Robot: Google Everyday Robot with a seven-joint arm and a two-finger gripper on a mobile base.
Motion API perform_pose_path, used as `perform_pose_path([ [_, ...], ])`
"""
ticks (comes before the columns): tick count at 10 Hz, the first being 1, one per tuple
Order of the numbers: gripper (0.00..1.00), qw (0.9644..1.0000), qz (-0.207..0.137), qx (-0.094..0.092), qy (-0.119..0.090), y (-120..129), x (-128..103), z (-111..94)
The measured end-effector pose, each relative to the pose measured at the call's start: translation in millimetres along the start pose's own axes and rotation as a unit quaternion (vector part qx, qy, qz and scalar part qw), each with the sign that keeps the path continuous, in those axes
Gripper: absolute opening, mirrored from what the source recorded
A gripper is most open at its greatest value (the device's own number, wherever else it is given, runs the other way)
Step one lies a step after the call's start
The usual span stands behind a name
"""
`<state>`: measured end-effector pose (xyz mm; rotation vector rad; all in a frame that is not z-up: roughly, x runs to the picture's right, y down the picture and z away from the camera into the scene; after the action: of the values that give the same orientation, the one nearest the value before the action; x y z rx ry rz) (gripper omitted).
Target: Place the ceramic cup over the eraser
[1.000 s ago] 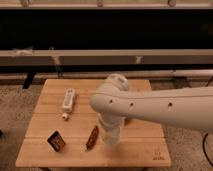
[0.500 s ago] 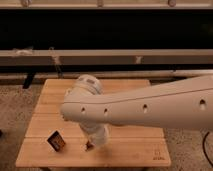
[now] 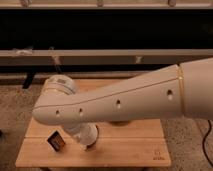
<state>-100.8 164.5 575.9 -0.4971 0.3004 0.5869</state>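
swinging wider than before, the arm keeps its closed hand just beside the eraser.

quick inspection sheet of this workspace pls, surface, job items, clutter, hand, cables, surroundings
surface: light wooden table, much of it hidden by the arm
job's things: eraser lies near the table's front left, uncovered; ceramic cup not seen
clutter: dark red item partly showing behind the hand, dish edge under the arm
grippers: hand at the arm's low end, well above the table just right of the eraser, shut; whether it holds anything is hidden
cables: dark cable on the floor at the right edge
surroundings: speckled floor, dark wall with a horizontal rail behind the table
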Motion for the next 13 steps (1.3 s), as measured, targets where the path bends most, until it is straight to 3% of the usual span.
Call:
perform_pose_path([
  [4,0.00,0.9987,-0.051,0.003,0.009,21.0,-36.6,-0.8],
  [10,0.00,0.9892,-0.144,0.007,0.030,76.2,-76.3,-0.4],
  [13,0.00,0.9867,-0.161,0.011,0.020,88.9,-90.3,-7.0],
])
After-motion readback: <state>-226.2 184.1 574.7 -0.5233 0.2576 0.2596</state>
